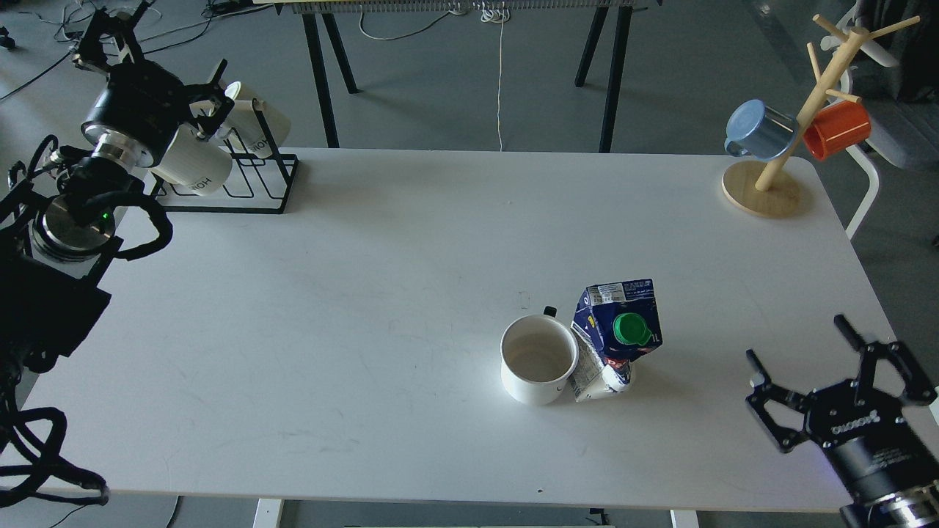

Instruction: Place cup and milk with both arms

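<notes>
Two task items stand touching, right of centre toward the table's [367,220] near edge: the cup [539,359], smooth white ceramic, mouth up, black handle turned to the far edge, and on its right the milk [615,339], a dented blue-and-white carton, upright, its long axis vertical, green cap on top. My right gripper [821,381] hangs over the near right corner, fingers spread wide and empty, both items to its left, carton nearer. My left gripper [110,33] sits well apart beyond the far left corner by a wire mug rack [257,183]; its fingers are spread wide.
</notes>
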